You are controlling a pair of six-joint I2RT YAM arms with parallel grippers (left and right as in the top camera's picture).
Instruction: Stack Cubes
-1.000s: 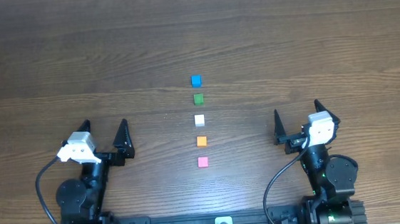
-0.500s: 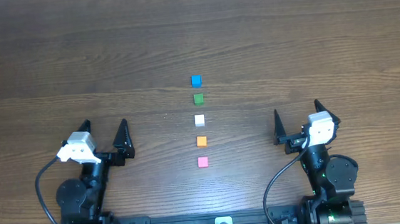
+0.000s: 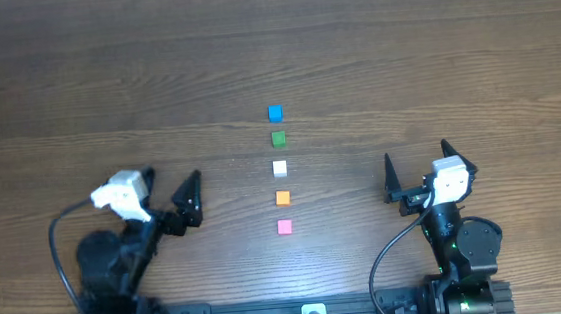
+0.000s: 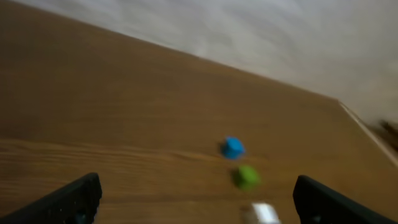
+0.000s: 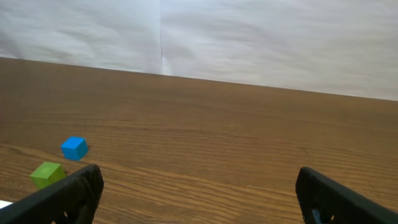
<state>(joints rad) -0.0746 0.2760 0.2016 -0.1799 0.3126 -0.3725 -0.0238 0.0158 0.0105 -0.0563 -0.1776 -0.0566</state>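
Five small cubes lie in a straight line down the middle of the table: blue (image 3: pixel 275 113) farthest away, then green (image 3: pixel 278 139), white (image 3: pixel 279 168), orange (image 3: pixel 283 198) and pink (image 3: pixel 284 227) nearest the bases. My left gripper (image 3: pixel 168 186) hovers open, left of the orange cube, angled toward the row. Its wrist view picks up the blue cube (image 4: pixel 232 147), the green cube (image 4: pixel 247 177) and an edge of the white cube (image 4: pixel 266 213). My right gripper (image 3: pixel 416 159) stands open at the right, well clear of the row; the blue cube (image 5: pixel 74 148) and green cube (image 5: pixel 47 174) appear in its view.
The wooden table (image 3: pixel 272 47) spreads wide beyond the cubes. A pale wall (image 5: pixel 249 43) rises behind the table's far edge. Both arm bases stand along the near edge.
My left arm has swung toward the cube row, its gripper shifting right and turning. The right arm and the cubes have kept still.
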